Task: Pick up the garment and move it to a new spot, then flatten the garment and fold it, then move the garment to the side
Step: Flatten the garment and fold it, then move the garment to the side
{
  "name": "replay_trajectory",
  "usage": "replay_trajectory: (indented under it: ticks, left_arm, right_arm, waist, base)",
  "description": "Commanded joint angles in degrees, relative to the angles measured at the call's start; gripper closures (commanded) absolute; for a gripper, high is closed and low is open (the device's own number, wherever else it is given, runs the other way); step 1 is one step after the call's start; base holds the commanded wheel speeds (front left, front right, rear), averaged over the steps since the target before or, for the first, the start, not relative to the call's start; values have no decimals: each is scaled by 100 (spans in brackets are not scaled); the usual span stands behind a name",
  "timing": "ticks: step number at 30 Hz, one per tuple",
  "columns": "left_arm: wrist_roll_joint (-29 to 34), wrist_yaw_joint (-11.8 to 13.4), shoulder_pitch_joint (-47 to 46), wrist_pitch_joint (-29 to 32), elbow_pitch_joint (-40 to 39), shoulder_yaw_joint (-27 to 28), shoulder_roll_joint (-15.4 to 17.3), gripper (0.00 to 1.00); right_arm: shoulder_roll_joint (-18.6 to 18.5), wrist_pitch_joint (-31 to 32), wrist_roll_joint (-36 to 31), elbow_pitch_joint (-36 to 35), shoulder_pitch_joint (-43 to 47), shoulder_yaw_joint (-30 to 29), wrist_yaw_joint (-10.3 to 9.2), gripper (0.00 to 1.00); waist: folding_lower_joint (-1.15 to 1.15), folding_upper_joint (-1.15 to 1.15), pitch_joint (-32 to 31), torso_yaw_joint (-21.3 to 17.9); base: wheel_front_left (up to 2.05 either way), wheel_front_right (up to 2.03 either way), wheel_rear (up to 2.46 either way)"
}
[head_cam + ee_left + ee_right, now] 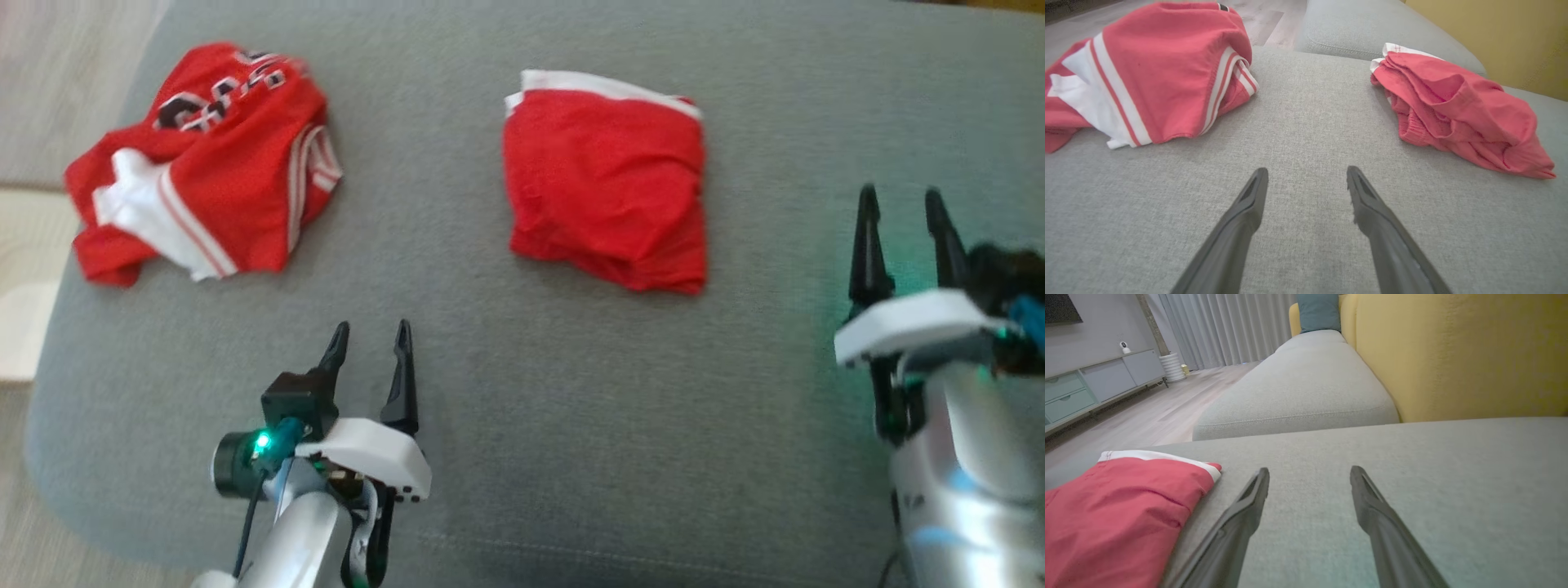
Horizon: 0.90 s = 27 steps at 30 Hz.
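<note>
Cushion (522, 425), grey and broad, carries everything: a crumpled jersey (204, 163) at 10 o'clock in the head view and the folded garment (604, 180) at about 1 o'clock, the two well apart. That garment lies as a rough square, with a white band along its 12 o'clock edge and a thick, rumpled edge at 6 o'clock. At 4 o'clock of it, near but not touching, the right gripper (900, 192) has its fingers spread and empty. At 7 o'clock, well apart, the left gripper (372, 327) is likewise spread with nothing between its fingers.

Folding looks finished, so the step in hand is most likely shifting the garment to the side. Done well, it needs both arms:
- Bring the left gripper up to the 7 o'clock corner and the right to the 5 o'clock corner.
- Slide the lower fingers flat along the cushion under every layer, and pinch the whole stack rather than the top ply.
- Raise it only just clear and keep the two grips level so the fold does not fall open.
- Carry it toward 3 o'clock, away from the jersey, and set it flat before letting go
</note>
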Motion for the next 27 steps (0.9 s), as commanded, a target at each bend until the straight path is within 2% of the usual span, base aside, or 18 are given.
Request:
replay_trajectory:
  ticks: [1,6,14,27]
  left_arm:
    - [97,53,-32,-31,-133,241,83,0]
    - [221,64,137,-31,-42,426,83,0]
    - [428,91,382,-31,59,627,83,0]
    - [609,48,536,-31,7,846,83,0]
  right_arm:
    - [90,-61,8,-255,39,108,-5,0]
    - [109,-61,139,-586,595,250,-5,0]
    - [111,-61,701,-667,1261,635,-5,0]
    - [112,-61,980,-670,1509,919,-5,0]
  waist:
    - [0,0,-188,-199]
    - [0,0,-400,-394]
    - [0,0,-724,-507]
    - [0,0,-863,-555]
  base:
    - [0,0,0]
    - [0,0,0]
    - [0,0,0]
    - [0,0,0]
